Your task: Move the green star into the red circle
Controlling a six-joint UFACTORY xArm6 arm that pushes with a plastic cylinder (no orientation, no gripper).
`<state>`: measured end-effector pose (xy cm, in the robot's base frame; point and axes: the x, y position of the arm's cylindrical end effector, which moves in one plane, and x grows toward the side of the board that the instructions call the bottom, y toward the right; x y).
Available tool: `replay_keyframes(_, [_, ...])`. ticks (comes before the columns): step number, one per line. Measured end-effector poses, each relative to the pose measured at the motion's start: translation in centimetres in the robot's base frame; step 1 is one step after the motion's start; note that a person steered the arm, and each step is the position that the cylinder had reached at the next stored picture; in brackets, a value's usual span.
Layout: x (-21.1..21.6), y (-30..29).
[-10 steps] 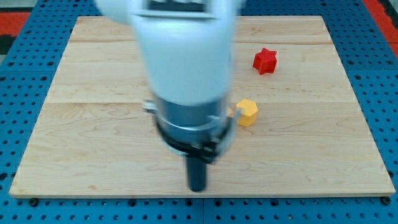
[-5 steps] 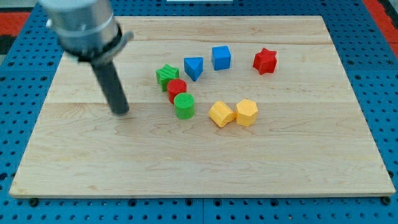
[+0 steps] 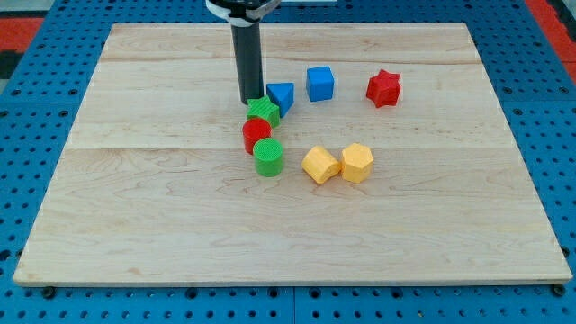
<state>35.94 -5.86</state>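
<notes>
The green star sits near the middle of the wooden board, touching the red circle just below it. My tip is at the star's upper left edge, touching it or nearly so. A green circle lies right below the red circle, in contact with it. The three form a short column.
A blue triangle sits just right of the tip and star. A blue cube and a red star lie further right. Two yellow blocks sit side by side right of the green circle.
The arm swept from the board's front to the left side, then up to the top centre. The green star shifted right, now pressed against the red circle.
</notes>
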Motion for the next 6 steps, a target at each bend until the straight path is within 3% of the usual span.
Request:
replay_keyframes(2, [-0.7,-5.8])
replay_keyframes(3, [-8.6,-9.8])
replay_keyframes(4, [-14.4,-9.7])
replay_keyframes(6, [-15.5,-8.3])
